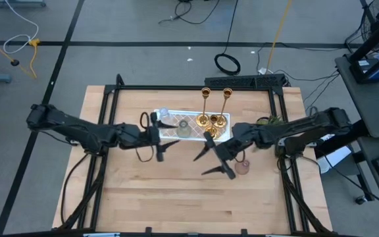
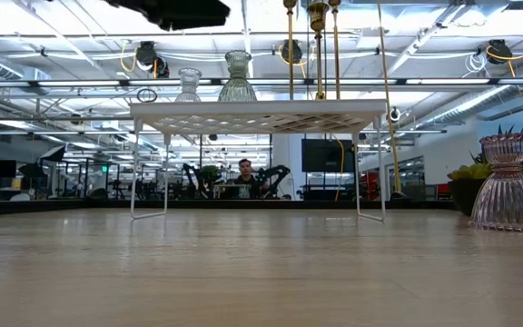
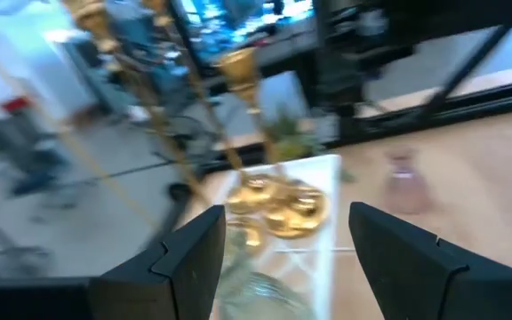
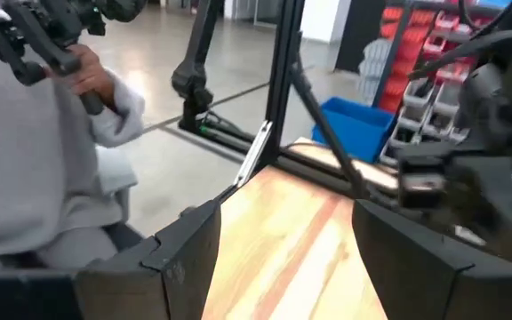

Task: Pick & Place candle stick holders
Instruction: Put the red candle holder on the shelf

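A white tray (image 1: 224, 133) on thin legs stands at the table's far middle. On it stand two tall slim brass holders (image 1: 206, 105) (image 1: 227, 105), one shorter brass holder (image 1: 210, 121), a green glass holder (image 1: 184, 128) and a clear glass holder (image 1: 163, 113). A pink glass holder (image 1: 242, 166) stands by its base on the table, right of the tray; it also shows in the low view (image 2: 508, 186). My left gripper (image 1: 170, 135) is open and empty, above the tray's left part. My right gripper (image 1: 206, 161) is open and empty, above the table, near side of the tray and left of the pink holder.
A small green plant (image 1: 270, 120) sits right of the tray, near the table's black frame (image 1: 278, 99). A person in a grey sleeve (image 4: 52, 151) stands beyond the table's edge in the right wrist view. Bare wood (image 1: 176, 197) lies toward the near edge.
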Controlling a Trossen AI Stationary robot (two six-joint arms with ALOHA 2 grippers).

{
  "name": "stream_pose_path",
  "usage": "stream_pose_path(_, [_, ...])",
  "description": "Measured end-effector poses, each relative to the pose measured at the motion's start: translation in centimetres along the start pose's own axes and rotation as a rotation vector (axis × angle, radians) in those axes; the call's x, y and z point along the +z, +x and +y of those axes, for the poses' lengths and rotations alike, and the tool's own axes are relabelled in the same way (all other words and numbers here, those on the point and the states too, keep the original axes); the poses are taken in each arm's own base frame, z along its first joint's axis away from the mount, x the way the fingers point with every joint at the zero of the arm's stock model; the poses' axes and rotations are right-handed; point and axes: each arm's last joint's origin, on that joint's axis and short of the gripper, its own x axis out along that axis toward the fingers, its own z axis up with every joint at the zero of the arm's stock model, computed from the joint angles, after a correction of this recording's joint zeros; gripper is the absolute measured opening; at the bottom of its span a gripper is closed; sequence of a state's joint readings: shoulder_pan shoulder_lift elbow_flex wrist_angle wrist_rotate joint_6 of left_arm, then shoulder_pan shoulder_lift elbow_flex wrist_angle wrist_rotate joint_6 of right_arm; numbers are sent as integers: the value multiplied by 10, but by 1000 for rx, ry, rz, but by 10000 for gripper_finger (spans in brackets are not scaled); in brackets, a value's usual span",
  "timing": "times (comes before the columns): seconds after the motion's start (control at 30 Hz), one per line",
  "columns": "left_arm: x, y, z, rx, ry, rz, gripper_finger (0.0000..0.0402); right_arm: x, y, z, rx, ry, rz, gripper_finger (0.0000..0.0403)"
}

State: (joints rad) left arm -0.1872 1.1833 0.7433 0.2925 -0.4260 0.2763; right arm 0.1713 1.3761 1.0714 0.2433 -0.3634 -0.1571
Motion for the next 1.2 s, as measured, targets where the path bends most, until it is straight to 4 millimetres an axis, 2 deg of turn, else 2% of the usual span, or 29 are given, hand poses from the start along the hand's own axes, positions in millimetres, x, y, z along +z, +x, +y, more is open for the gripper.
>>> stream_pose_path(0.33, [-12, 37, -10, 155, 65, -72, 246, -13, -13, 13, 9, -6, -54, 247])
stream_pose_path(0.5, [-24, 48, -11, 227, 156, -13, 246, -25, -18, 15, -48, 9, -77, 247])
stream_pose_path(0.83, [-28, 43, -8, 467, 259, 165, 246, -35, -25, 19, -68, 15, -64, 247])
stream_pose_path(1.2, [-25, 32, -22, 583, 311, 242, 246, -42, -25, 20, -66, 22, -43, 247])
